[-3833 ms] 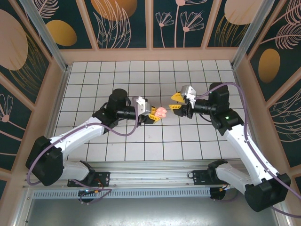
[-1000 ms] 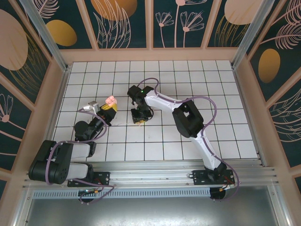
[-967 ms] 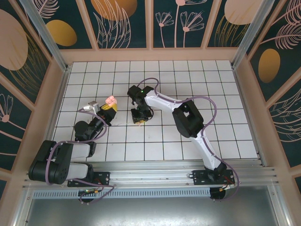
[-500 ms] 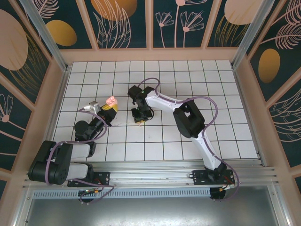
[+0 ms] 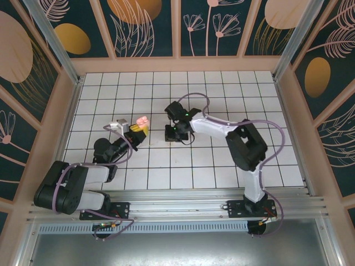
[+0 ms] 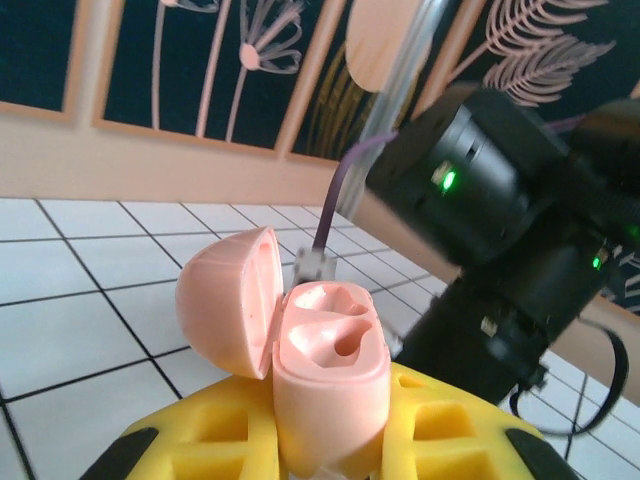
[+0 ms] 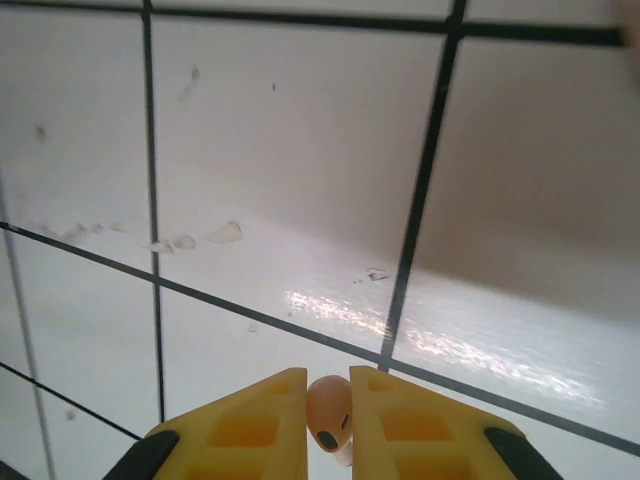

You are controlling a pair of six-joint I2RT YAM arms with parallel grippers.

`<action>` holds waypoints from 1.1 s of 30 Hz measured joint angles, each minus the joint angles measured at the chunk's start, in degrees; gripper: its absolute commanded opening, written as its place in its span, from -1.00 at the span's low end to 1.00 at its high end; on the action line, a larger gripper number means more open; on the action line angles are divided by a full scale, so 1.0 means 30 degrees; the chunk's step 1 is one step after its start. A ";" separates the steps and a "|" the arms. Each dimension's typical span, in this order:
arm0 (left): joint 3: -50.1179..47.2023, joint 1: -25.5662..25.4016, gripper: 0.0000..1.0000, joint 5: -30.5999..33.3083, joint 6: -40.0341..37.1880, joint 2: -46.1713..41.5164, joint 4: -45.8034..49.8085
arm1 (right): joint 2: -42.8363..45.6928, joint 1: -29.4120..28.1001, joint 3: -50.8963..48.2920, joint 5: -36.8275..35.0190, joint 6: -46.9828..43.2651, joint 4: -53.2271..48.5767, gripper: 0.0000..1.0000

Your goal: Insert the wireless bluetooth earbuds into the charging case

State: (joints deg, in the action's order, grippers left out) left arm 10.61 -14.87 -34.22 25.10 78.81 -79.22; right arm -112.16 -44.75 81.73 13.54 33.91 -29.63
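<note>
The salmon-pink charging case (image 6: 330,365) stands upright between the yellow fingers (image 6: 450,430) of my left gripper (image 6: 330,445), which is shut on it. Its lid (image 6: 225,305) hangs open to the left, and both sockets look empty. From above, the case (image 5: 142,121) and left gripper (image 5: 138,131) sit left of centre. One cream-pink earbud (image 7: 329,406) is pinched in my right gripper (image 7: 328,400), just above the white tiles. From above, the right gripper (image 5: 176,134) points down, about one tile right of the case.
The right arm's black wrist (image 6: 480,190) with a green light looms close behind the case. Wooden walls (image 5: 177,64) ring the white grid table (image 5: 222,100). The arms' bases and a metal rail (image 5: 177,208) line the near edge.
The right jaws have closed on the earbud, and that gripper has shifted right. The left gripper with the open case has also moved a little right, towards it.
</note>
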 measured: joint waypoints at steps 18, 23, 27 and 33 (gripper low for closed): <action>0.4051 -0.3381 -0.82 0.0087 -0.0430 0.6142 -0.1173 | 0.7919 0.2958 -0.5850 -0.0080 0.1953 0.7344 -0.69; 0.5013 -0.4248 -0.82 0.0080 -0.0430 0.7264 -0.1596 | 0.8816 0.2892 -0.6062 -0.0153 0.1800 0.8204 -0.69; 0.5333 -0.4554 -0.82 0.0080 -0.0612 0.7468 -0.1596 | 0.9537 0.2667 -0.6339 -0.0342 0.1494 0.8837 -0.69; 0.5464 -0.4932 -0.84 0.0291 -0.2477 0.7439 -0.1450 | 1.0207 0.2149 -0.6870 -0.0546 0.1013 1.0244 -0.69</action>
State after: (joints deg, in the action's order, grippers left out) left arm 27.00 -29.67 -33.34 17.67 101.12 -83.57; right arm -81.54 -38.30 61.12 11.90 36.95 1.10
